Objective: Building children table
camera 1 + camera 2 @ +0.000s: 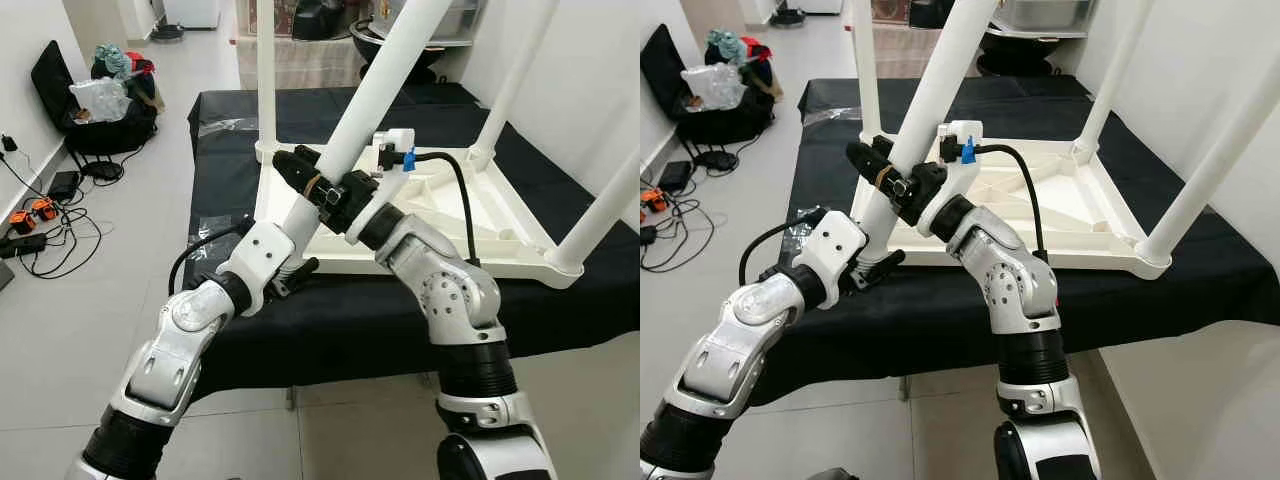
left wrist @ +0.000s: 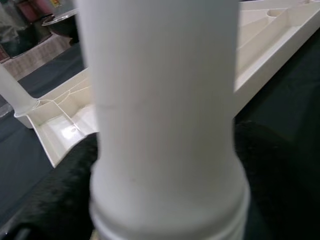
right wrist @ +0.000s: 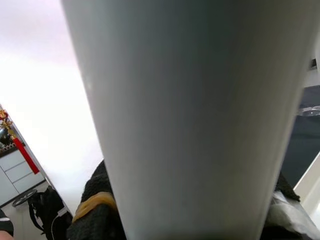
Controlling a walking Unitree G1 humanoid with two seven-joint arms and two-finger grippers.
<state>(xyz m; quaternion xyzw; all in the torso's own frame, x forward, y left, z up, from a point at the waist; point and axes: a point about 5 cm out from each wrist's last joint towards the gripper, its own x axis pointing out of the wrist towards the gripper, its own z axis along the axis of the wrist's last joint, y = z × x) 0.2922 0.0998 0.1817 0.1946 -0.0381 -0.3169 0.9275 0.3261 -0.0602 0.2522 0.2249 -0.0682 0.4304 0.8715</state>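
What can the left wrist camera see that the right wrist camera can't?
The left wrist view alone shows a corner of the upside-down white tabletop lying on the black cloth, plus another table leg standing in that corner. The right wrist view alone shows a bright wall and a red tassel hanging by a cabinet. Both share the big white table leg very close up, with dark gripper fingers beside it. In the left eye view, both grippers sit on that tilted leg.

Upper end of the tilted table leg (image 1: pixel 385 75) beyond the frame's top edge
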